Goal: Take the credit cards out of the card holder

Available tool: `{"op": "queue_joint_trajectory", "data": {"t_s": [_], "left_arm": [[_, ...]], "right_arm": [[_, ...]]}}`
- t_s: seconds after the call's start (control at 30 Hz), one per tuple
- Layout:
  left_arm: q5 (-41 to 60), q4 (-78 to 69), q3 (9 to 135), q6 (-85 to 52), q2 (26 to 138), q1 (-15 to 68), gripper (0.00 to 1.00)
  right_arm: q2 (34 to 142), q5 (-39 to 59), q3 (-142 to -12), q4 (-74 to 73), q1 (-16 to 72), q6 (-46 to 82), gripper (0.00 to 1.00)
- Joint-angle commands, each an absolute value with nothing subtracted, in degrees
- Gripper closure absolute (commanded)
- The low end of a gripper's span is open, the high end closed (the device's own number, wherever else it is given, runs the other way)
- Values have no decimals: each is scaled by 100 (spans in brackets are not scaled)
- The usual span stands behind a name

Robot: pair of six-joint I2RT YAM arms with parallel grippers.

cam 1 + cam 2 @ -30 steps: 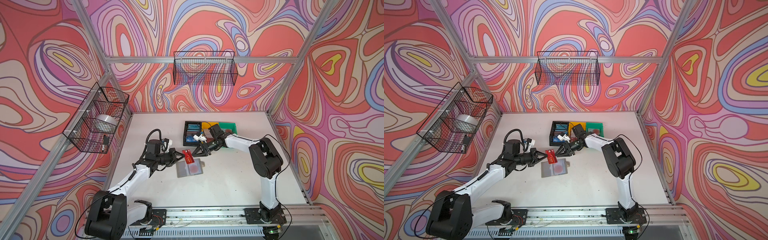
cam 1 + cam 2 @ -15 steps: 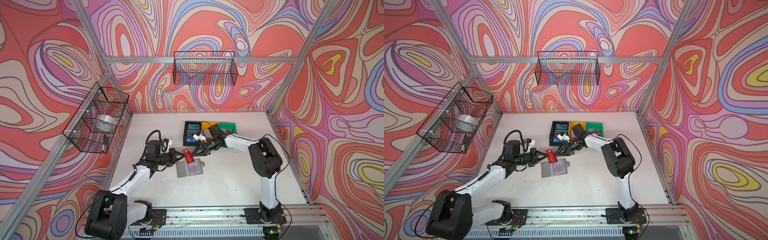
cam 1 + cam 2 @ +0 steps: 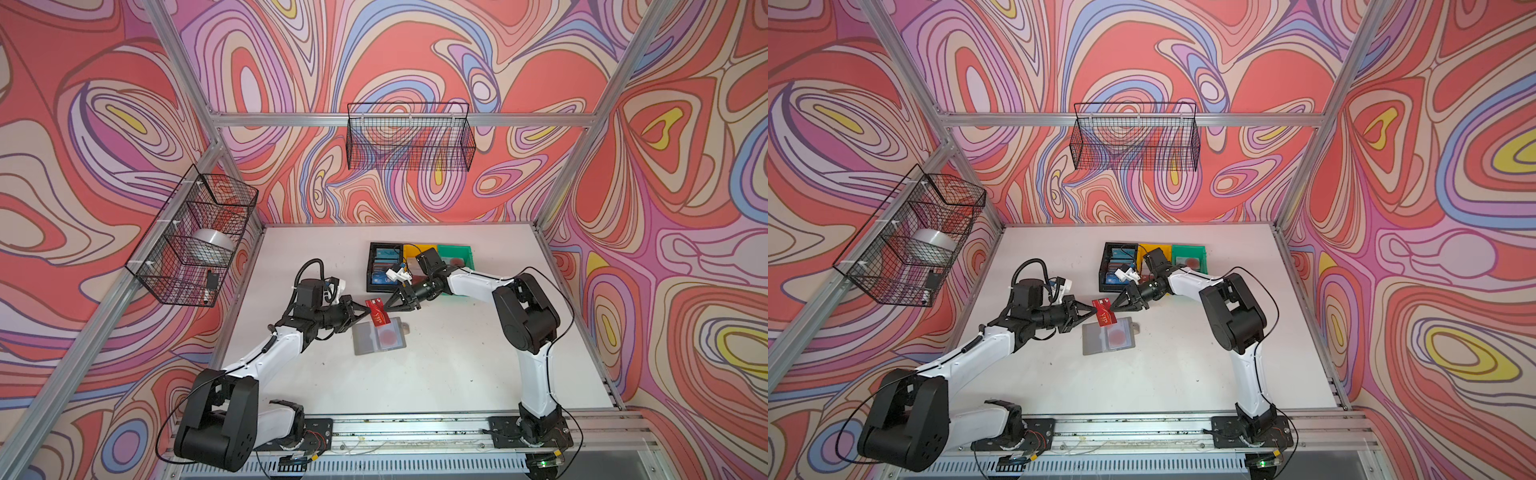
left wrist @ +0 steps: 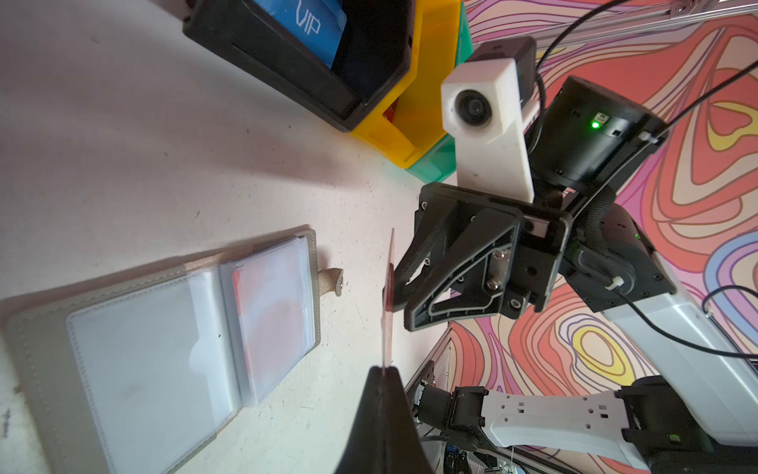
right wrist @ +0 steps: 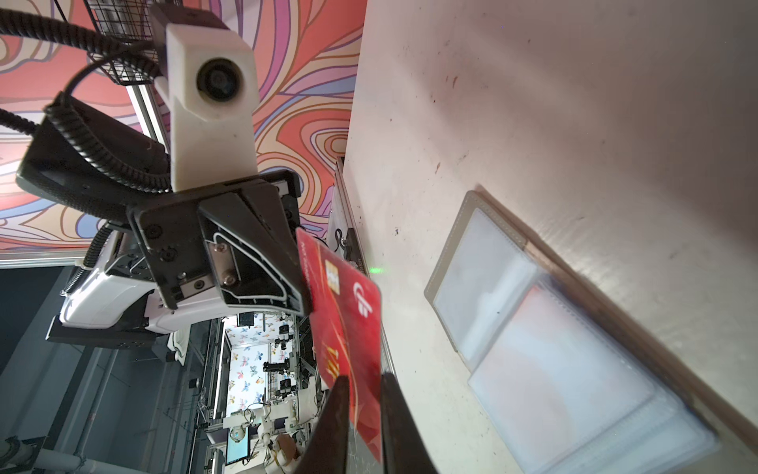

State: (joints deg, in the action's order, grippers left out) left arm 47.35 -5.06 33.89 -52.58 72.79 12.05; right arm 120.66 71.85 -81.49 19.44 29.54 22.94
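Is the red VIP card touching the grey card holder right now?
Apart. The right wrist view shows bare table between the red VIP card and the card holder; the left claw holds the card up.

Robot lab, aluminium-framed cell (image 3: 291,119), swirl-printed walls (image 3: 415,50), workbenches (image 5: 262,369) beyond

**Top pair:** mounted high above the near edge, tilted down toward the far wall. Wide and distant. Both top views cover the whole table (image 3: 457,374), the left arm (image 3: 266,357) and the right arm (image 3: 528,332), and are nearly alike.

**Left wrist camera** (image 5: 213,82): close, low over the table, facing right and far toward the bins (image 4: 393,135).

**Right wrist camera** (image 4: 476,106): close, low, facing left and near.

**Shared by all four views:** holder (image 3: 365,338), card (image 3: 379,312). Each wrist view shows the other's camera.
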Motion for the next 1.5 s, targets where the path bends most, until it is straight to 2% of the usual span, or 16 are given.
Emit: {"op": "queue_joint_trajectory", "data": {"t_s": [0.0,0.4,0.6,0.63,0.77,1.0,1.13,1.47], "left_arm": [[4701,-640,3526,-5289,7391,1282,100],[4701,-765,3595,-5300,7615,1444,100],[4628,-611,3578,-5207,7544,1446,100],[4594,-522,3579,-5171,7511,1450,94],[4511,-297,3603,-5046,7402,1450,83],[4591,-231,3730,-4979,7479,1449,79],[4632,-166,3779,-4927,7462,1450,79],[4716,21,3927,-4734,7519,1446,79]], "right_arm": [[12121,7420,-8340,1745,3006,2363,84],[12036,7441,-8289,1628,3023,2416,89],[11965,7439,-8266,1702,3031,2377,98],[11949,7408,-8292,1826,3023,2289,100],[11911,7381,-8507,2587,2967,1702,100],[12160,7281,-9294,4486,2739,219,100],[12262,6795,-9938,5728,2489,-582,100],[12512,3775,-11894,7221,2170,-1252,100]]}}
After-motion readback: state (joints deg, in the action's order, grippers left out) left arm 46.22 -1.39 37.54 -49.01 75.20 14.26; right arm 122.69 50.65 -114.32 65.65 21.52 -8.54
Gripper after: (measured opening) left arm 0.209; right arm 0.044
